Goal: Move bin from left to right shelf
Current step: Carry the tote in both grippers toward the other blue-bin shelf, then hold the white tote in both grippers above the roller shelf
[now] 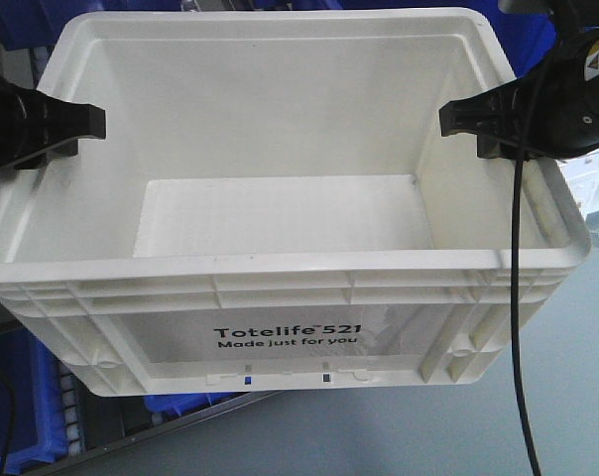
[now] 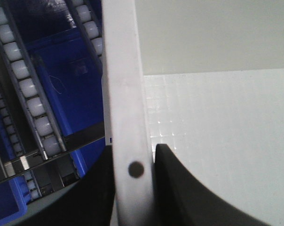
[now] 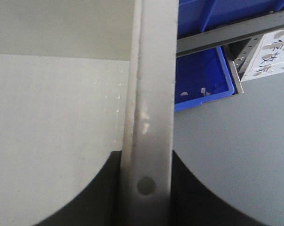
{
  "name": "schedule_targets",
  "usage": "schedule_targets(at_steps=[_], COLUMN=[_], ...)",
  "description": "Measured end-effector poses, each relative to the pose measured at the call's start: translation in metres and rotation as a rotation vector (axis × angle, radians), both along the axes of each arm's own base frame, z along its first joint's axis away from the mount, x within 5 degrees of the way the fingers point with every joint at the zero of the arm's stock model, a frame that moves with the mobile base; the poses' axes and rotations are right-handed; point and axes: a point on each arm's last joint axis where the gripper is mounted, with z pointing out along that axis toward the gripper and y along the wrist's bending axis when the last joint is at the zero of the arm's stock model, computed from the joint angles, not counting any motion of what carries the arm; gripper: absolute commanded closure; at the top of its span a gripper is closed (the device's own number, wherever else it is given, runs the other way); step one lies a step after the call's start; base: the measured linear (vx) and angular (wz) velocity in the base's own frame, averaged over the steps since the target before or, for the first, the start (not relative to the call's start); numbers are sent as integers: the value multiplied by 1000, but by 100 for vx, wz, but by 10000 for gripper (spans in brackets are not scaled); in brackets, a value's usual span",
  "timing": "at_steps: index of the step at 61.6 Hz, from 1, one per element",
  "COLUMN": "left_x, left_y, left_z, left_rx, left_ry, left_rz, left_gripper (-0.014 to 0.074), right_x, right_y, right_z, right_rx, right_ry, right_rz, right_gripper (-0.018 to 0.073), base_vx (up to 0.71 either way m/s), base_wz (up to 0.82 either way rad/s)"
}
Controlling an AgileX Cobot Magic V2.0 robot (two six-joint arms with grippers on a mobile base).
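Observation:
The large white bin [image 1: 280, 297] with black print "Totelife 521 Made just for you" fills the front view, empty inside and held up in the air. My left gripper [image 1: 76, 124] is shut on its left rim [image 2: 125, 94], one black finger [image 2: 179, 188] inside the bin and one outside. My right gripper [image 1: 473, 117] is shut on its right rim [image 3: 151, 94], its fingers [image 3: 198, 197] on either side of the wall.
Blue plastic bins [image 1: 27, 397] sit below and behind the white bin. A roller-conveyor shelf [image 2: 27, 84] with white rollers runs under the left side. A grey shelf rail [image 3: 231, 33] with a label and a blue bin [image 3: 201, 80] stand right. Grey floor [image 3: 236, 150] lies below.

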Motion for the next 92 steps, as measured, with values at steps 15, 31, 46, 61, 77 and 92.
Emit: schedule_targets(at_steps=[15, 31, 46, 61, 77, 92], left_x=[0, 0, 0, 0, 0, 0], left_y=[0, 0, 0, 0, 0, 0], left_z=[0, 0, 0, 0, 0, 0], left_rx=[0, 0, 0, 0, 0, 0], left_ry=[0, 0, 0, 0, 0, 0], left_rz=[0, 0, 0, 0, 0, 0], left_gripper=[452, 452, 452, 452, 452, 452], right_x=[0, 0, 0, 0, 0, 0], right_y=[0, 0, 0, 0, 0, 0], right_z=[0, 0, 0, 0, 0, 0], right_rx=[0, 1, 1, 1, 1, 1], right_ry=[0, 0, 0, 0, 0, 0], right_rz=[0, 0, 0, 0, 0, 0], right_gripper=[567, 567, 567, 567, 567, 567], base_vx=[6, 5, 6, 7, 9, 11], base_wz=[28, 20, 10, 4, 4, 7])
